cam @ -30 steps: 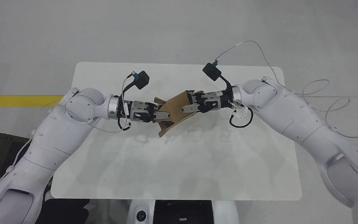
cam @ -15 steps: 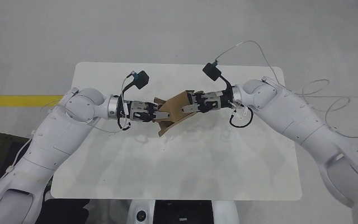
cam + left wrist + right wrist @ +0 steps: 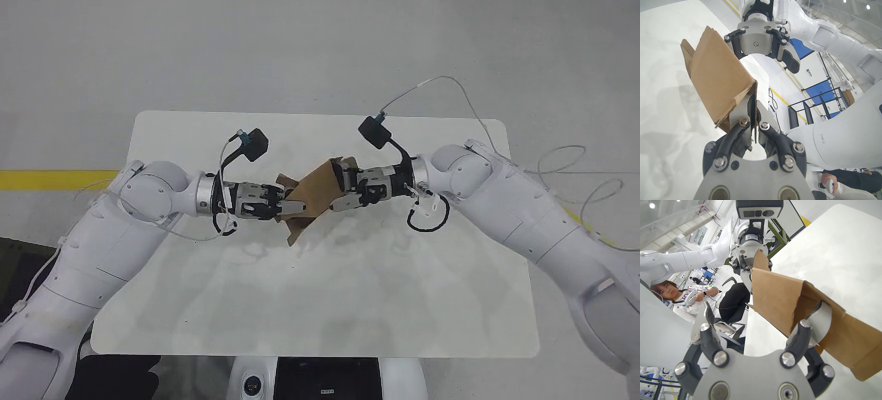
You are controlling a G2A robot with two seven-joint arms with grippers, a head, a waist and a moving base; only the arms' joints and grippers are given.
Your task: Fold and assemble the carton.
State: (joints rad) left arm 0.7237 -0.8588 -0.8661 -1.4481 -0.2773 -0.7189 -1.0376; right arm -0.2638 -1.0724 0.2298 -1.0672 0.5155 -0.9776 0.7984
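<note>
There is 1 carton (image 3: 312, 192), 1 white table (image 3: 400, 300) and 2 grippers. The carton is an opened-out brown cardboard sleeve held up off the table, above its middle, between the 2 arms.

In the top view its long axis runs on a diagonal, from the near end on the left gripper's (image 3: 288, 207) side to the far end on the right gripper's (image 3: 342, 188) side. The flat face is tilted rather than level.

The left wrist view shows the left gripper's 2 fingers pinched tight on 1 thin cardboard edge at the carton's near end. The broad panel slants away from them toward the other arm. That view also shows the right gripper spread wide, with 1 padded finger (image 3: 791, 61) standing free in the air beside the carton and the other behind the panel.

The right wrist view shows what the top view hides. 1 finger (image 3: 818, 315) of the wide-open right gripper sits inside the carton's open end, under a raised flap. The other finger (image 3: 705, 315) is well clear of the cardboard. Here the carton's open end faces the right gripper, and its far end meets the left gripper.
</note>
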